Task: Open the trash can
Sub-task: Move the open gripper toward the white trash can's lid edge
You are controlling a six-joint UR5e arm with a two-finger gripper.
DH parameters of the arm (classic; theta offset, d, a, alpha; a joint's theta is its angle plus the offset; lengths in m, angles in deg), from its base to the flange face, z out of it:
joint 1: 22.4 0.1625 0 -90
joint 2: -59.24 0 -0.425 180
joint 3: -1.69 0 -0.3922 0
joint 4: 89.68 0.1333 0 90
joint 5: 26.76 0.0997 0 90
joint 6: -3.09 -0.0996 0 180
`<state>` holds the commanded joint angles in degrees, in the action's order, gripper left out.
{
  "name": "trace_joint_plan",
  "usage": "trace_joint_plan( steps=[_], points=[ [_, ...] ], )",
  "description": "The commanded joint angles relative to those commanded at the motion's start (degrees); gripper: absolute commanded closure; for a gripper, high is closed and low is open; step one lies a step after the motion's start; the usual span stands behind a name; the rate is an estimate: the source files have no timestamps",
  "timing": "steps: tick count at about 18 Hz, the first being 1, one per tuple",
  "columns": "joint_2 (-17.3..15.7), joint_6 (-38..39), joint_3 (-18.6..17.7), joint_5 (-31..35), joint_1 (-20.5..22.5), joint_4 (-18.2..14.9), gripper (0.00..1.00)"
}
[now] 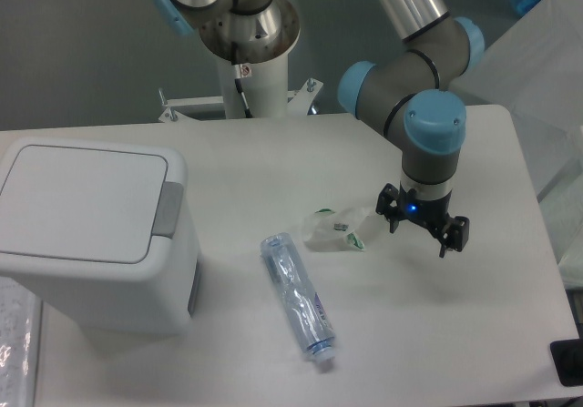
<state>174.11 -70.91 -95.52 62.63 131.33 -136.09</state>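
The trash can (91, 234) is a large white boxy bin at the left of the table, its flat lid down and a grey push tab (167, 210) on the right rim. My gripper (423, 231) hangs over the right half of the table, far to the right of the bin, pointing down. Its two dark fingers stand apart with nothing between them.
A crushed clear plastic bottle (298, 298) lies in the middle of the table, its cap toward the front. A crumpled clear wrapper (335, 229) with green print lies just left of the gripper. The robot's white base post (250, 84) stands at the table's back edge.
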Motion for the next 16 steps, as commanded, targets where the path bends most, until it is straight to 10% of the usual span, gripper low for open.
trace_joint_plan(
  steps=[16],
  points=[
    [-2.2, 15.4, 1.1, -1.1, -4.8, 0.4, 0.0]
  ],
)
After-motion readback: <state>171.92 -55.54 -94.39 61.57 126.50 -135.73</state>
